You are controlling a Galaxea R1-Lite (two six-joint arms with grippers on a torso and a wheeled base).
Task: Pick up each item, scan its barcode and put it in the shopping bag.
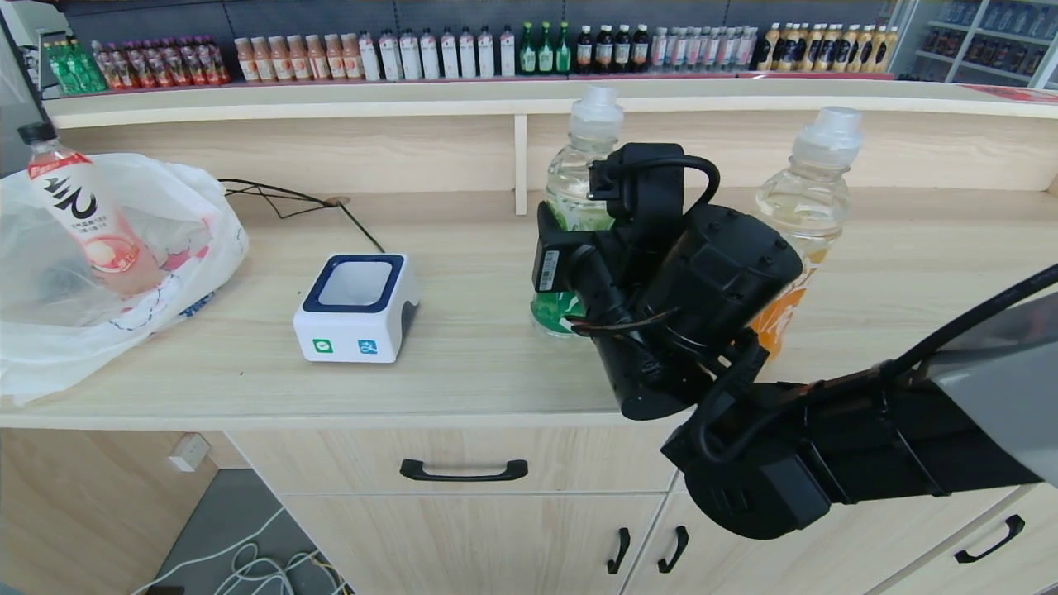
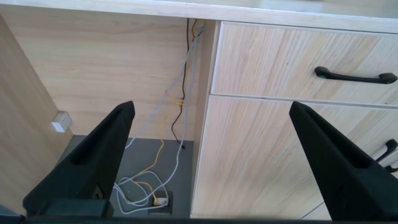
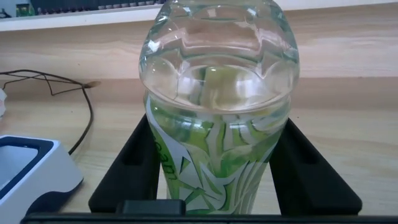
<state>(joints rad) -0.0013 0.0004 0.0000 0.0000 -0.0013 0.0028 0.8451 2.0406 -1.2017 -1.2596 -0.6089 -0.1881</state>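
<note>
Green-labelled bottle [image 1: 570,198] of clear liquid, upright on the wooden bench [image 1: 463,364] right of centre, white cap uppermost. The right hand [image 1: 579,281] is clenched on its lower body from the near side, with one black finger [image 3: 134,162] pressed against each flank of the label while the base rests on the bench. Just to the right, and partly behind the arm, a second clear bottle with an orange label [image 1: 806,215] stands upright. To the left of the grasped bottle, apart from it, sits the white barcode scanner [image 1: 357,307] with its dark-framed window facing up; a thin black cable [image 1: 281,198] runs from behind it towards the far wall of the bench. At the left end of the bench lies the translucent white shopping bag [image 1: 190,240], holding a tilted pink-labelled bottle [image 1: 91,219] with a black cap. The left hand [image 2: 211,109] hangs below bench level, released, fingers spread wide and grasping nothing, facing a drawer front with a black handle [image 2: 354,76] and loose cords [image 2: 146,190] on the floor. A far shelf carries a row of drinks [image 1: 496,49].
</note>
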